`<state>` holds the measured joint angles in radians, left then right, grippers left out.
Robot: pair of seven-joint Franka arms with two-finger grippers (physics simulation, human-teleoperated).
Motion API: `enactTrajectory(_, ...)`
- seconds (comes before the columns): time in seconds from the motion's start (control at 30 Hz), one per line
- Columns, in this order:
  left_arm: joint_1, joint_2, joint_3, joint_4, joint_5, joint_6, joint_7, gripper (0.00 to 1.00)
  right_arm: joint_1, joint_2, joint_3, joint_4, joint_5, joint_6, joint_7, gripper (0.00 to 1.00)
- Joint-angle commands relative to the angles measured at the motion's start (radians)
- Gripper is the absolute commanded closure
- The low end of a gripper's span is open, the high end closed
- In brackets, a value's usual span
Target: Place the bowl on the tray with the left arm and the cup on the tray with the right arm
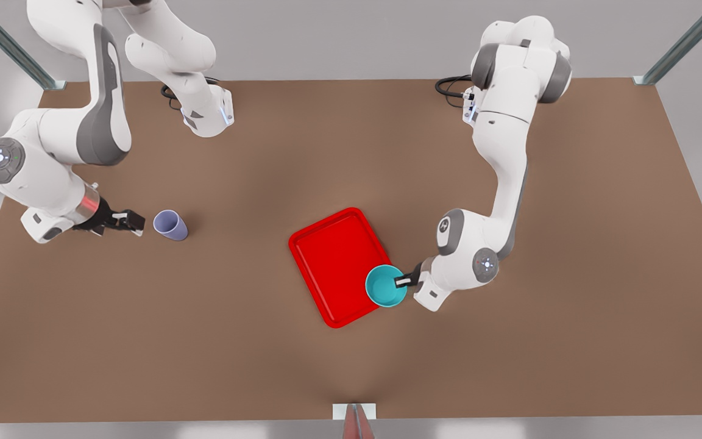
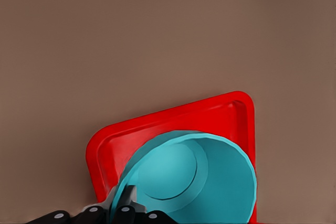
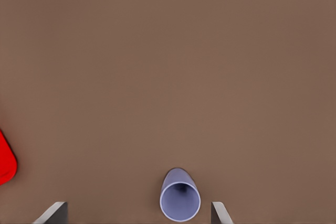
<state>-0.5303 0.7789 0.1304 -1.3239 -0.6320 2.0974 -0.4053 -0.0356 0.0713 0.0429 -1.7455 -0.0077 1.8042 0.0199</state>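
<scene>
Jaws of the left gripper pinch the bowl's rim, holding it at the tray's corner nearest that arm, partly past the rim; whether it rests there I cannot tell. Right gripper, on the front view's left, spreads its jaws beside the upright cup on the worktop, well apart from the tray. Neither placement looks finished. Bowl, cup and tray hold nothing.

No legible text, label, brand, number or sign anywhere.
</scene>
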Motion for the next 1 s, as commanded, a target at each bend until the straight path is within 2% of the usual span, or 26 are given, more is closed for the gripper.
enactTrajectory(0.0, -0.006, 0.003, 0.000, 0.000, -0.163, 0.004, 0.000, 0.79, 0.003, -0.007, 0.000, -0.017, 0.000, 0.015, -0.002, 0.00)
enactTrajectory(0.17, -0.066, 0.028, 0.000, 0.005, -0.155, 0.010, -0.023, 0.79, -0.003, -0.062, -0.001, -0.172, 0.009, 0.115, -0.057, 0.00)
enactTrajectory(0.33, -0.066, 0.077, 0.000, 0.000, -0.114, 0.006, 0.000, 0.78, -0.007, -0.076, -0.006, -0.270, 0.009, 0.123, -0.086, 0.00)
enactTrajectory(0.37, -0.066, 0.082, 0.000, 0.000, -0.112, 0.007, 0.000, 0.69, -0.009, -0.079, -0.009, -0.289, 0.009, 0.130, -0.086, 0.00)
enactTrajectory(0.4, -0.066, 0.091, 0.000, 0.000, -0.114, 0.012, 0.014, 0.51, -0.009, -0.091, -0.018, -0.321, 0.009, 0.153, -0.092, 0.00)
enactTrajectory(0.43, -0.066, 0.097, 0.000, 0.002, -0.114, 0.015, 0.033, 0.10, -0.010, -0.093, -0.032, -0.333, 0.009, 0.164, -0.106, 0.00)
enactTrajectory(0.47, -0.065, 0.097, 0.000, 0.002, -0.114, 0.015, 0.034, 0.00, -0.009, -0.088, -0.055, -0.341, 0.012, 0.165, -0.107, 0.00)
enactTrajectory(0.63, -0.066, 0.088, 0.011, 0.002, -0.107, 0.001, 0.031, 0.00, -0.012, -0.078, -0.089, -0.408, 0.021, 0.227, -0.121, 0.00)
enactTrajectory(0.73, -0.063, 0.040, 0.054, 0.012, 0.023, -0.094, 0.025, 0.00, -0.013, -0.047, -0.113, -0.410, 0.023, 0.250, -0.158, 0.00)
enactTrajectory(0.83, -0.063, -0.084, 0.201, 0.012, 0.342, -0.315, 0.065, 0.00, -0.013, -0.035, -0.126, -0.434, 0.021, 0.264, -0.161, 0.00)
enactTrajectory(0.9, -0.063, -0.122, 0.334, 0.012, 0.364, -0.405, 0.292, 0.00, -0.013, -0.035, -0.135, -0.480, 0.021, 0.327, -0.199, 0.00)
enactTrajectory(0.97, -0.053, -0.196, 0.387, 0.012, 0.379, -0.456, 0.309, 0.00, -0.013, -0.021, -0.136, -0.482, 0.021, 0.328, -0.202, 0.00)
